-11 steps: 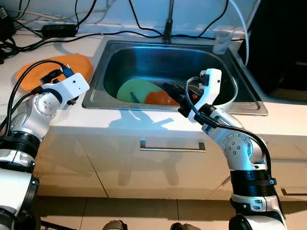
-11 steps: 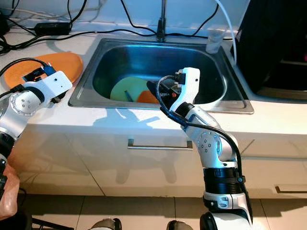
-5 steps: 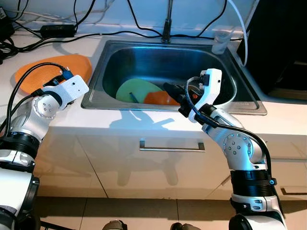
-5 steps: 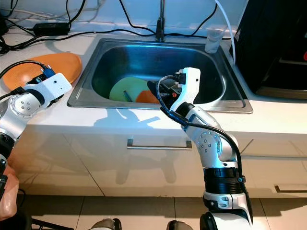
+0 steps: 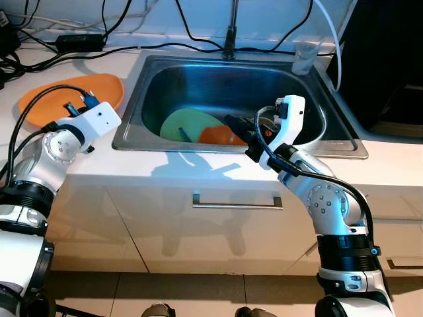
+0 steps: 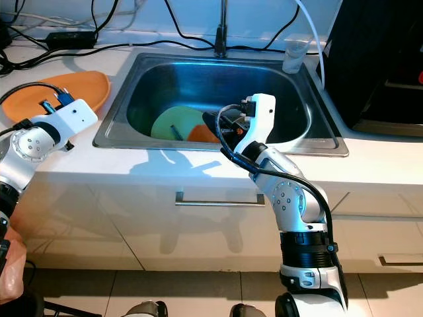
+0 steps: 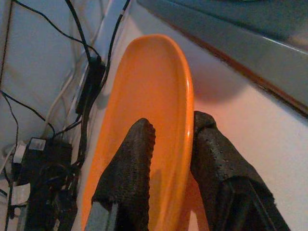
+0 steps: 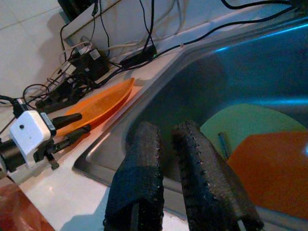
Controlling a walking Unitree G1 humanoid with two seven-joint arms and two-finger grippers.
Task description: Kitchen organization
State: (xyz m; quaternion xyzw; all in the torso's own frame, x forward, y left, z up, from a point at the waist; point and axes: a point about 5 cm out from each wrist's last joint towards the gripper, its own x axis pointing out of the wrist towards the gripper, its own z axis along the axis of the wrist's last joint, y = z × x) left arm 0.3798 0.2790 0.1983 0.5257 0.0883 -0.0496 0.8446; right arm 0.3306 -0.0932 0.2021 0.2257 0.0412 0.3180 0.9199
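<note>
Since a second ago my left arm has drawn back a little toward my body, and the orange plate (image 5: 66,94) shows more of its face on the counter (image 5: 99,152) than it did then; my right arm sits just as it did. My left gripper (image 7: 171,144) is open around the near rim of that orange plate, one finger (image 7: 132,163) on the upper face and the other under the edge, with the plate lying on the white counter to the left of the sink (image 5: 135,125). Behind the plate, black cables (image 5: 125,46) and a power adapter (image 5: 80,41) run along the wall. My right gripper (image 8: 166,144) hangs over the front edge of the sink with its two black fingers pressed nearly together and nothing between them. Down in the steel basin lie a green plate (image 5: 182,122) and, overlapping its right side, an orange-red plate (image 5: 221,135), with a dark utensil (image 8: 223,144) lying across the green one. The tap (image 5: 230,33) stands at the back rim of the sink, and a small clear cup (image 5: 305,58) sits at the back right corner. Below the counter is a white drawer front with a metal handle (image 5: 236,201).
</note>
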